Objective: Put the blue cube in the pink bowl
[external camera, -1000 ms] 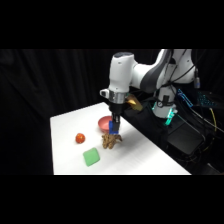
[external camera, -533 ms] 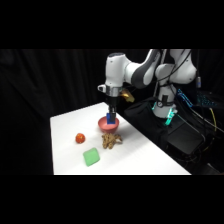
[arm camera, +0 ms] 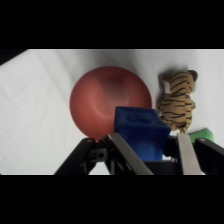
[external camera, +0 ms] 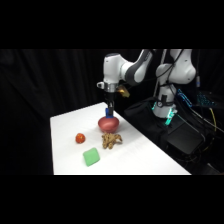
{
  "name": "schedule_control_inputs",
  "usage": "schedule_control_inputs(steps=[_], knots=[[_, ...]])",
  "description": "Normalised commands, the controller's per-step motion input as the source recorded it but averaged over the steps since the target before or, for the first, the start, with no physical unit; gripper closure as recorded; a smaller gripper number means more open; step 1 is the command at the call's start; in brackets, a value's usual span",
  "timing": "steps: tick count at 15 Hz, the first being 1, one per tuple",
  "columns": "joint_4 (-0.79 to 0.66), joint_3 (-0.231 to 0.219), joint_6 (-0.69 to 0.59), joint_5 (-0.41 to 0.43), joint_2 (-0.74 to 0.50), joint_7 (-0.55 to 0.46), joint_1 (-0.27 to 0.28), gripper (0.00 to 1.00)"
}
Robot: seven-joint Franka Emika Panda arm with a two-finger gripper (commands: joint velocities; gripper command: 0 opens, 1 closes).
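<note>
The blue cube [arm camera: 141, 131] sits between my two fingers, held above the table. My gripper [arm camera: 150, 150] is shut on it. Below and just beyond the cube lies the pink bowl [arm camera: 102, 102], round, shallow and with nothing in it. In the side view my gripper [external camera: 109, 111] hangs straight over the pink bowl [external camera: 108, 124], and the blue cube [external camera: 108, 113] shows as a small dark blue spot just above the bowl's rim.
A striped tiger toy [arm camera: 178, 100] lies beside the bowl, also seen as the tiger toy [external camera: 112, 140] in the side view. A green block [external camera: 91, 157] and a small orange-red ball [external camera: 80, 138] rest nearer the table's front left. Cables and dark equipment [external camera: 185, 135] stand off the table's right edge.
The arm has carried the blue cube away from the tiger toy toward the far side and now holds it over the pink bowl.
</note>
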Motion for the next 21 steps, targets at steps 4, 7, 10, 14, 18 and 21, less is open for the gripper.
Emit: schedule_control_inputs(steps=[4,7,10,14,18,21], knots=[[-0.02,-0.031,0.23,0.256,0.12,-0.30,-0.066,0.77],[0.01,0.001,0.25,0.297,0.19,-0.31,-0.030,0.77],[0.03,0.018,0.23,0.241,0.18,-0.26,-0.029,0.77],[0.01,-0.038,0.23,-0.001,0.08,-0.07,-0.005,0.05],[-0.07,-0.019,0.15,0.027,-0.11,-0.12,-0.002,0.00],[-0.17,-0.004,-0.11,0.046,-0.41,-0.20,-0.015,0.00]])
